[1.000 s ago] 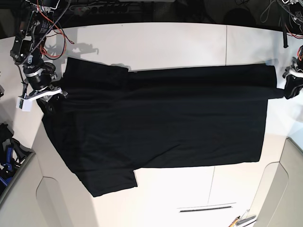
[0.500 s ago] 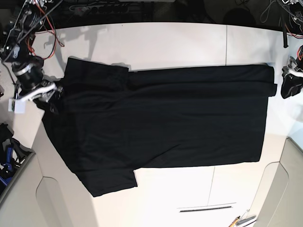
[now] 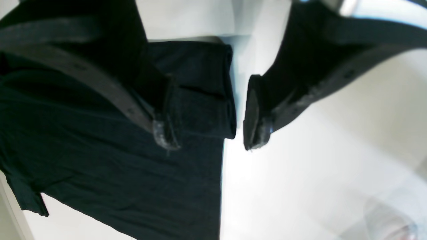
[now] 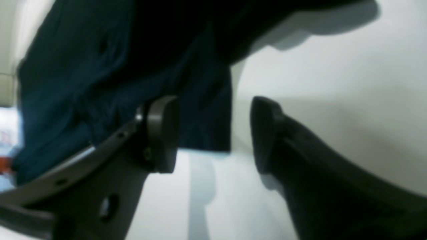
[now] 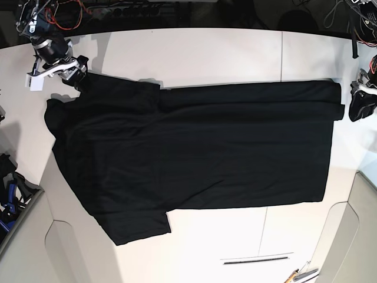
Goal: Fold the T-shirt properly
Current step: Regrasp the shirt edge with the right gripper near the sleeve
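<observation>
The black T-shirt (image 5: 194, 153) lies on the white table (image 5: 206, 53) with its far side folded over, with no print showing. My right gripper (image 5: 75, 66) is at the shirt's far-left top corner. In the right wrist view it (image 4: 213, 136) is open, with a cloth edge (image 4: 206, 110) hanging between the fingers, not pinched. My left gripper (image 5: 357, 106) is just off the shirt's right edge, beside the folded hem corner (image 5: 337, 97). In the left wrist view it (image 3: 208, 140) is open, with that hem corner (image 3: 203, 100) lying between its fingers.
Cables and arm bases (image 5: 53, 12) run along the dark back edge. A blue object (image 5: 9, 200) sits off the table at the left. Tools (image 5: 300, 274) lie at the bottom right, near a slot (image 5: 256, 259). A table seam (image 5: 281, 53) runs at the right.
My right arm has moved from the shirt's left edge up to its top-left corner, and the cloth's left edge has shifted a little. My left arm has barely moved.
</observation>
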{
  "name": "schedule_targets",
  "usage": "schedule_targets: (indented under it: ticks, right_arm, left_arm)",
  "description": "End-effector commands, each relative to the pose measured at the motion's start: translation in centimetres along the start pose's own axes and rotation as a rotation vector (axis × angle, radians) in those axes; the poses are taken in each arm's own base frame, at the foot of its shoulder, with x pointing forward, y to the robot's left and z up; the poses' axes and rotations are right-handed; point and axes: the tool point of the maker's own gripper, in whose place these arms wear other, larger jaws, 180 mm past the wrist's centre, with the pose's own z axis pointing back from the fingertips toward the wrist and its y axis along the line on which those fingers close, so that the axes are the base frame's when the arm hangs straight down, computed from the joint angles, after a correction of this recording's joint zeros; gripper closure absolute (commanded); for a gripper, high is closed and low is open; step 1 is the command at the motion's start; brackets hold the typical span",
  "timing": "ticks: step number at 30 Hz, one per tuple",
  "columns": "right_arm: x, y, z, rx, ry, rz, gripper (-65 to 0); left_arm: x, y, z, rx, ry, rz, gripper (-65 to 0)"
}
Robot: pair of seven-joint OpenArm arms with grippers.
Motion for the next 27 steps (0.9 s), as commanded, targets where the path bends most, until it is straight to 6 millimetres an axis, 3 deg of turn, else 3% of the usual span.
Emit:
schedule_targets:
  ticks: [1,3,5,6,11,16,27]
  right_arm:
    - [-0.7,-0.2,-0.1,0.0,0.033,0.002,-32.5]
    - [-0.7,0.3,-0.3,0.036,0.026,-0.019,-20.7]
    - [-0.2,1.3,-0.4,0.089,0.004,-0.021,-3.1]
    - [0.2,2.1,-0.4,0.125,-0.01,-0.015,0.0]
    - [2.3,5.4,-1.5,0.251,-0.066,-0.015,0.0]
    - [5.7,8.6,-3.1,0.328,-0.134,0.018,0.0]
    - [11.5,16.6,-7.5,0.357,-0.257,0.366,0.0]
  left_arm:
    - [1.7,-0.2,0.3,-0.014,-0.047,-0.022,-32.7]
    - [1.7,-0.2,0.3,-0.014,-0.047,-0.022,-32.7]
    - [1.7,-0.2,0.3,-0.014,-0.048,-0.022,-32.7]
    - [1.7,-0.2,0.3,-0.014,-0.048,-0.022,-32.7]
    - [1.7,-0.2,0.3,-0.014,-0.048,-0.021,-32.7]
    - [1.7,-0.2,0.3,-0.014,-0.048,-0.022,-32.7]
    - [2.0,-0.4,0.3,-0.026,-0.06,-0.01,-32.7]
